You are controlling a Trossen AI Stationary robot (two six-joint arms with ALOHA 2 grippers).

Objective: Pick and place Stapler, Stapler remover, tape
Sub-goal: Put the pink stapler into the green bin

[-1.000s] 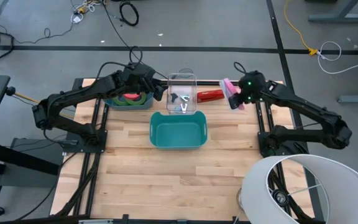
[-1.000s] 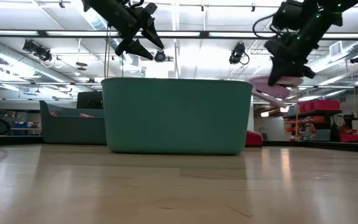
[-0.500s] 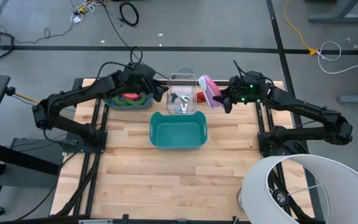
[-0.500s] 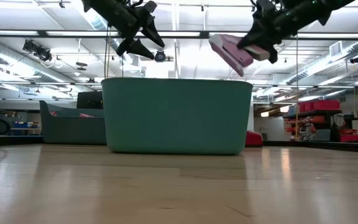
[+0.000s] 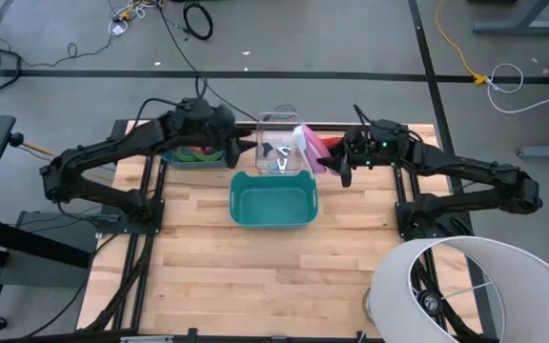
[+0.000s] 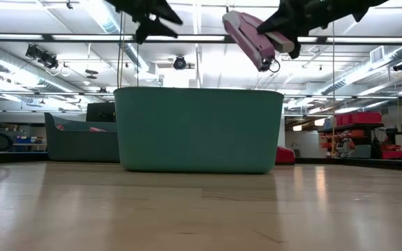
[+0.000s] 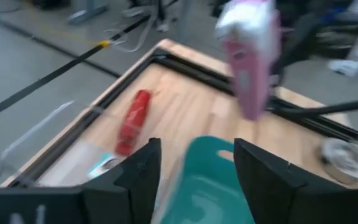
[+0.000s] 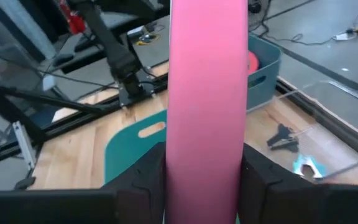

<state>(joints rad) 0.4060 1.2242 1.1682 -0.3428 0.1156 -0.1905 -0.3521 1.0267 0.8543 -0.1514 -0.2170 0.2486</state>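
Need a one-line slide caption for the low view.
Right gripper carries a pink stapler above the teal bin while the left gripper hangs empty alongside.

A teal bin (image 5: 273, 200) stands in the middle of the wooden table (image 5: 255, 276). Behind it is a clear box (image 5: 279, 143), and a blue-grey bin (image 5: 174, 160) is to its left. A white lampshade (image 5: 465, 291) is at the table's corner.

Grey floor (image 5: 55, 38), cables, ceiling lights (image 6: 19, 38)
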